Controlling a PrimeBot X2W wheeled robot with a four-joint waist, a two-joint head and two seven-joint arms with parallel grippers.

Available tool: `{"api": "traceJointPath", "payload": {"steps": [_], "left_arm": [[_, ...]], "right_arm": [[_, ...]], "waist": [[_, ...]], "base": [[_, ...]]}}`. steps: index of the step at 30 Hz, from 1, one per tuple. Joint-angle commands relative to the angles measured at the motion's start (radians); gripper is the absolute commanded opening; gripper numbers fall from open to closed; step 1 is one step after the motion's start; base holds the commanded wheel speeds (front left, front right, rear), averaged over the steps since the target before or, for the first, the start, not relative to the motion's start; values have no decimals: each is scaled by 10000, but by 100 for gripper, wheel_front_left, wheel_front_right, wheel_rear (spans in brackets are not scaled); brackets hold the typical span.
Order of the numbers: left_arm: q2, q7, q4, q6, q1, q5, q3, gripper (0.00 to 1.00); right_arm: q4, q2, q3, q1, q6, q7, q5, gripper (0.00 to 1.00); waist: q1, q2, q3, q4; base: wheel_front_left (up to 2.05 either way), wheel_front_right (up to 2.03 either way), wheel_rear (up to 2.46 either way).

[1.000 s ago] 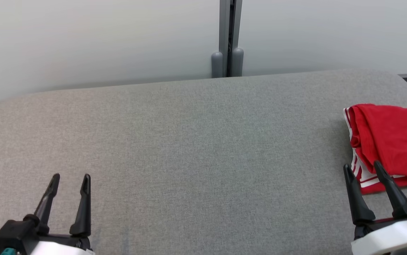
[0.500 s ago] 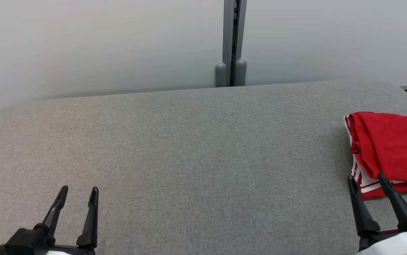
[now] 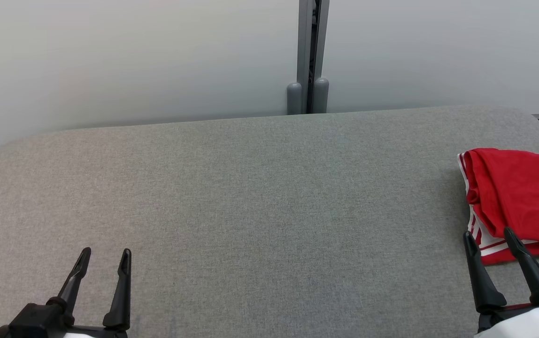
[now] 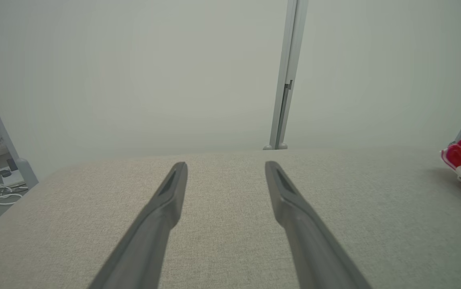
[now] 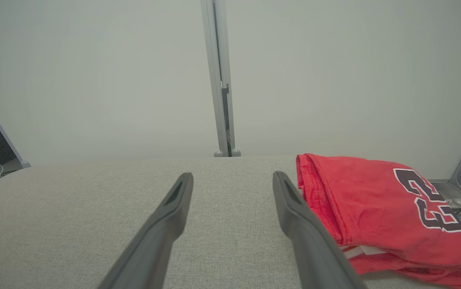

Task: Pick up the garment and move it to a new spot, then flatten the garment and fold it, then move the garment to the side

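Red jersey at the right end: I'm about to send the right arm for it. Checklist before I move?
1. Right gripper jaws open and empty: ok.
2. Left gripper jaws open and empty: ok.
3. Bare table left of the red jersey for a new spot: ok.
4. Jersey whole in the head view: not ok, its right part runs off the picture's edge.
5. Jersey lying flat: not ok, it sits in bunched layers with white trim underneath.
6. Gap between the right gripper and the jersey's near edge: cannot tell.
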Motion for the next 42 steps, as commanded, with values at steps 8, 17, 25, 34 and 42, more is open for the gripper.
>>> {"api": "traceJointPath", "payload": {"steps": [8, 17, 25, 34, 42], "left_arm": [[46, -90, 45, 88, 17, -37, 10, 100], [46, -136, 113, 103, -82, -52, -14, 100], [-277, -87, 389, 16, 53, -63, -164, 0], [-715, 4, 721, -304, -196, -1314, 93, 0], [-986, 73, 1029, -607, -484, -2304, 332, 0]], "right_arm": [[-27, 2, -22, 89, 3, 23, -19, 100], [-23, -18, 14, 94, 3, -14, 43, 100], [302, 85, 79, 113, 0, 18, 122, 0], [1169, 46, -69, -485, 0, 270, 1671, 0], [1806, -1, -201, -989, 0, 474, 2882, 0]], "waist": [[0, -1, 13, -38], [0, -1, -13, -59], [0, -1, 8, -29], [0, -1, 13, -16], [0, -1, 15, -5]], "base": [[0, 0, 0], [0, 0, 0], [0, 0, 0], [0, 0, 0], [0, 0, 0]]}}
